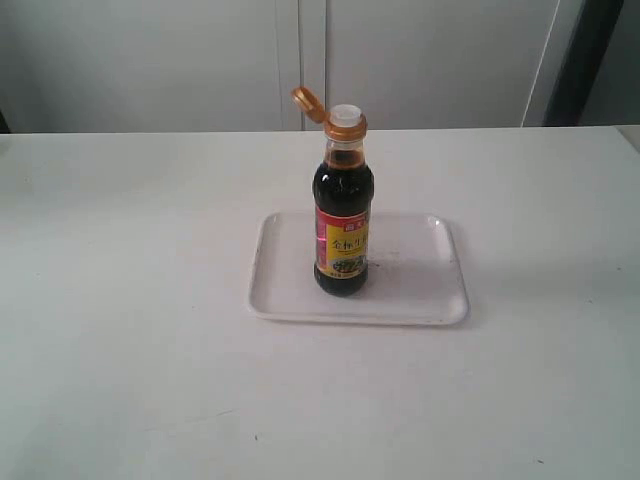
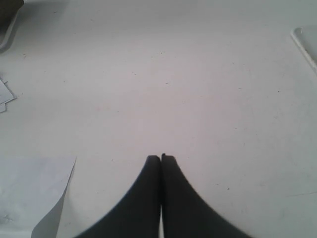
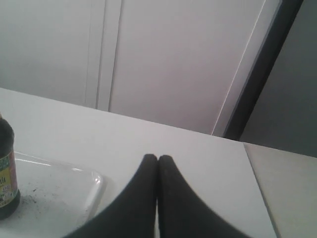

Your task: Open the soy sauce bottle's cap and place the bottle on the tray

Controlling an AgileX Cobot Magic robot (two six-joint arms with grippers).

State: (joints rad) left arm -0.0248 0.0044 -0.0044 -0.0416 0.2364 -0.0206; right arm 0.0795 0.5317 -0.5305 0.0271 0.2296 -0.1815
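The soy sauce bottle (image 1: 342, 220) stands upright on the white tray (image 1: 420, 290) in the exterior view. Its orange-gold cap (image 1: 309, 102) is flipped back on its hinge, and the white spout (image 1: 345, 116) is bare. Neither gripper shows in the exterior view. In the left wrist view my left gripper (image 2: 161, 157) is shut over bare table, with a corner of the tray (image 2: 306, 44) far off. My right gripper (image 3: 158, 158) is shut with nothing held, beside the tray's corner (image 3: 91, 183). The bottle (image 3: 7, 183) shows at that view's edge.
Paper sheets (image 2: 34, 193) and a few scraps (image 2: 5, 94) lie on the table near the left gripper. A white wall (image 1: 420, 60) rises behind the table's far edge. The table ends at a seam (image 3: 255, 188) beyond the right gripper.
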